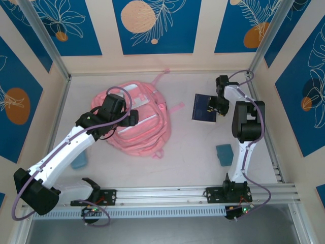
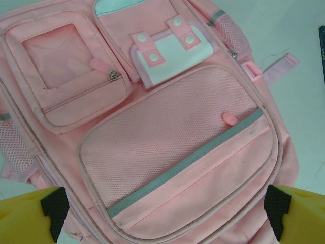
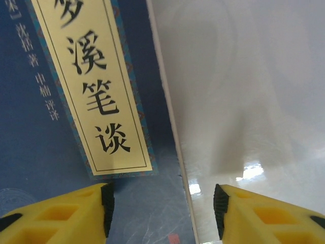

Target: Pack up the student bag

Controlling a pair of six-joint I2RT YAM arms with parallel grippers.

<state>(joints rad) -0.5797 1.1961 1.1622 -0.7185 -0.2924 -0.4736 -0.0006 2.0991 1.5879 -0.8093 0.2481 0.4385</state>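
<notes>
Student bag [image 1: 144,134] lies flat on table [image 1: 188,162], 9 o'clock of centre, front pockets up. Left jaws released, spread wide above its mesh pocket [image 2: 167,132]. Right jaws straddle the book [image 1: 204,108] edge at 2 o'clock; closing, not yet gripping it. Bag looks limp and light and will likely sag. Best holds: zipper pull [image 2: 229,118] or strap [image 2: 274,66].

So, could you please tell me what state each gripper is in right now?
Left gripper: open, over the student bag, holding nothing.
Right gripper: closing, astride the blue book's edge, not gripping.
</notes>
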